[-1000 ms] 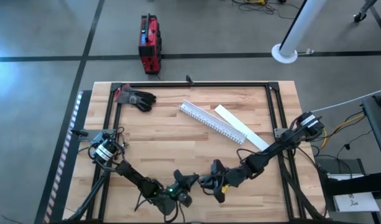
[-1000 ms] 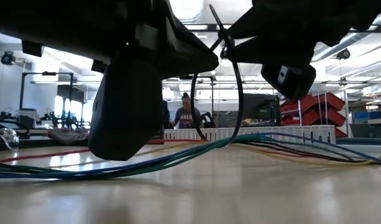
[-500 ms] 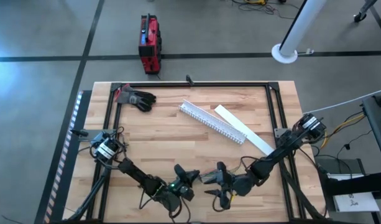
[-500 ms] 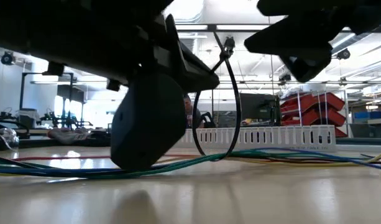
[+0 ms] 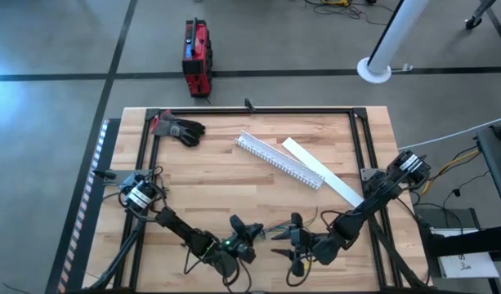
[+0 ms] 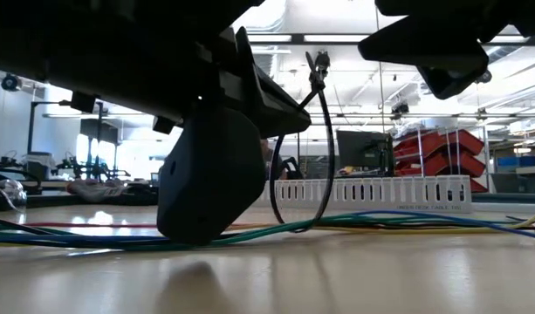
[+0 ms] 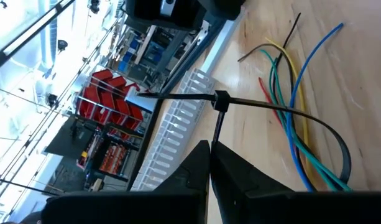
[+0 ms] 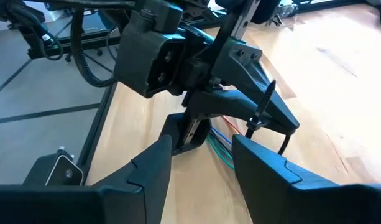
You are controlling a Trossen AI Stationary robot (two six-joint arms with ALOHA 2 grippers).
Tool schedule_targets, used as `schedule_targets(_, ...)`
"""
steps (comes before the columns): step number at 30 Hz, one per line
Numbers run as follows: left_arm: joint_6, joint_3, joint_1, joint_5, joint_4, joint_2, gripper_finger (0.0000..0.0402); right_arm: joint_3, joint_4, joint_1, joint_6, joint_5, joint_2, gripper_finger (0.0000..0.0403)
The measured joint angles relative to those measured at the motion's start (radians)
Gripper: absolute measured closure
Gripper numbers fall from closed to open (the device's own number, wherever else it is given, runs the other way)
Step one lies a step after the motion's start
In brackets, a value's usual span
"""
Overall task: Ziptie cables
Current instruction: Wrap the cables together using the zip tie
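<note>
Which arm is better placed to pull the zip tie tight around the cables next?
Probably the right: its end effector is open and free, facing the zip tie. The left end effector is shut on the tie, looped round the cables.

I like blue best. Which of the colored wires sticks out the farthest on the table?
The blue wire. In the left wrist view its curved end reaches well past the yellow, green and red wires lying beside it.

From above, the cables (image 5: 276,231) were too small to count; the low view's edges cut them off, and the left pincer (image 6: 210,179) (a dark blur) hid their middle.
</note>
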Motion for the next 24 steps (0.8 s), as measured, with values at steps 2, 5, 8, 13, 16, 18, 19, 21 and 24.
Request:
schedule_targets(2, 0.001, 0.000, 0.000, 0.000, 0.000, 0.000, 0.0401, 0.000, 0.000, 0.000, -0.006, 0.011, 0.000, 0.0251)
schedule_targets(5, 0.002, 0.000, 0.000, 0.000, 0.000, 0.000, 0.0401, 0.000, -0.002, 0.000, -0.006, 0.013, 0.000, 0.0255)
schedule_targets(8, 0.003, 0.000, 0.000, 0.000, 0.001, 0.000, 0.0401, 0.000, -0.002, 0.000, -0.005, 0.013, 0.000, 0.0257)
schedule_targets(13, 0.003, 0.000, 0.000, 0.000, 0.001, 0.000, 0.0401, 0.000, -0.002, 0.000, -0.003, 0.013, 0.000, 0.0254)
schedule_targets(16, 0.004, 0.000, 0.000, 0.000, 0.001, 0.000, 0.0401, 0.000, -0.002, 0.000, -0.003, 0.013, 0.000, 0.0256)
schedule_targets(18, 0.004, 0.000, 0.000, 0.000, 0.001, 0.000, 0.0401, 0.000, -0.002, 0.000, -0.003, 0.013, 0.000, 0.0258)
schedule_targets(19, 0.004, 0.000, 0.000, 0.000, 0.001, 0.000, 0.0401, 0.000, -0.001, 0.000, -0.004, 0.013, 0.000, 0.0260)
schedule_targets(21, 0.004, 0.000, 0.000, 0.000, 0.001, 0.000, 0.0401, 0.000, 0.005, 0.004, -0.018, 0.014, 0.000, 0.0260)
schedule_targets(24, 0.004, 0.000, 0.000, 0.000, 0.001, 0.000, 0.0401, 0.003, 0.030, 0.009, -0.077, 0.016, 0.000, 0.0254)
